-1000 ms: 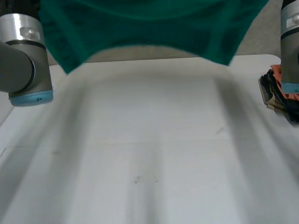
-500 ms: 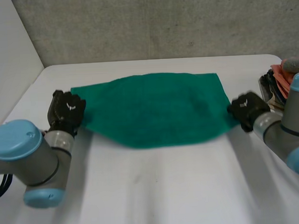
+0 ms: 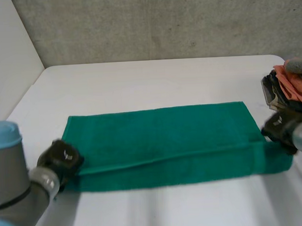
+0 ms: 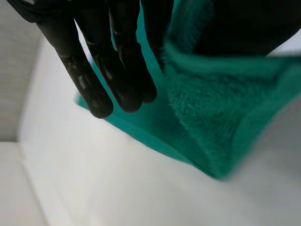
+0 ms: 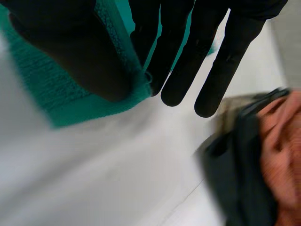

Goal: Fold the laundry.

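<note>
A green towel (image 3: 162, 137) lies stretched across the white table (image 3: 154, 83), with a fold line running along its near part. My left hand (image 3: 60, 159) is at the towel's near left corner. In the left wrist view its straight fingers (image 4: 113, 70) and thumb pinch the green towel's corner (image 4: 207, 117) just above the table. My right hand (image 3: 279, 126) is at the near right corner. There the fingers (image 5: 188, 47) and thumb clamp the towel's edge (image 5: 61, 94).
A pile of dark and orange clothes (image 3: 290, 89) sits at the table's right edge, close to my right hand, and appears beside its fingertips as the clothes pile (image 5: 263, 155). A grey wall stands behind the table. Bare table lies beyond and in front of the towel.
A second ago the towel hung high between both hands. It came down onto the far table, then both hands drew its edge toward the front, so it now lies spread out.
</note>
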Action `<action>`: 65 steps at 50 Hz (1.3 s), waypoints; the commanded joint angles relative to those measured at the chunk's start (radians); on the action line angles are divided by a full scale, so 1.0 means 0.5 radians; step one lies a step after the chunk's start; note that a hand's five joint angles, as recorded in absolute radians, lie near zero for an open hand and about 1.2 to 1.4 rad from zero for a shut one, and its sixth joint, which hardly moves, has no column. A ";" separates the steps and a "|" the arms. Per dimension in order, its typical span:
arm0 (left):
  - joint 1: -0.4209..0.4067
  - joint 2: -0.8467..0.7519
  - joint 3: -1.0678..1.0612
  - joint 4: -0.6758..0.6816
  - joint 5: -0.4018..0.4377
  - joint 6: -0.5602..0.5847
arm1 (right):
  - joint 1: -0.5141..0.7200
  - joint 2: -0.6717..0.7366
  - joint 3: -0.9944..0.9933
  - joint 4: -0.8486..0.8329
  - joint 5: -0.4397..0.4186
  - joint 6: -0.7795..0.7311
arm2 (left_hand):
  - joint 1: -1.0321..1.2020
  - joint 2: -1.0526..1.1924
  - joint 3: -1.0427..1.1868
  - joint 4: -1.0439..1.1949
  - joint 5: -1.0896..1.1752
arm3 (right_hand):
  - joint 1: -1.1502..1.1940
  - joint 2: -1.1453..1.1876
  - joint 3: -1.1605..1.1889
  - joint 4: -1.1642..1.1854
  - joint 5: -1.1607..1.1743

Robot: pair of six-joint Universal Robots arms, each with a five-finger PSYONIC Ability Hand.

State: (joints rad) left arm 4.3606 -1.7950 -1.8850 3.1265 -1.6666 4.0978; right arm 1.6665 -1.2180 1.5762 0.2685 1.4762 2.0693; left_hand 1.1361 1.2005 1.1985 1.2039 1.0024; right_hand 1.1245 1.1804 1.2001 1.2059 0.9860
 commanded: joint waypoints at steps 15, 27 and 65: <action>-0.033 -1.061 1.085 0.984 -0.216 0.078 | 0.303 0.905 -0.728 -1.264 0.189 0.141 | 0.520 0.392 0.396 0.385 0.439 | 0.544 0.432 0.392 0.381 0.471; -0.189 -1.144 1.156 1.273 -0.219 0.217 | 0.355 0.902 -0.726 -1.718 0.278 0.273 | -1.923 -2.052 -2.048 -2.059 -2.005 | -1.900 -2.012 -2.051 -2.063 -1.972; 0.013 -0.398 0.233 1.276 -0.183 -0.066 | -0.069 0.577 -0.133 -0.730 -0.194 0.831 | -1.921 -2.050 -2.046 -2.057 -2.003 | 0.543 0.431 0.392 0.380 0.471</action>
State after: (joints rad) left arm 4.3609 -1.9784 -1.7626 3.7652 -1.7579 4.0643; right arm 1.6319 -0.9737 1.5296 -0.0805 1.3610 2.4904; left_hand 0.1922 0.2049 0.2118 0.2033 0.0487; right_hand 0.6541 0.6485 0.6358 0.6353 0.4665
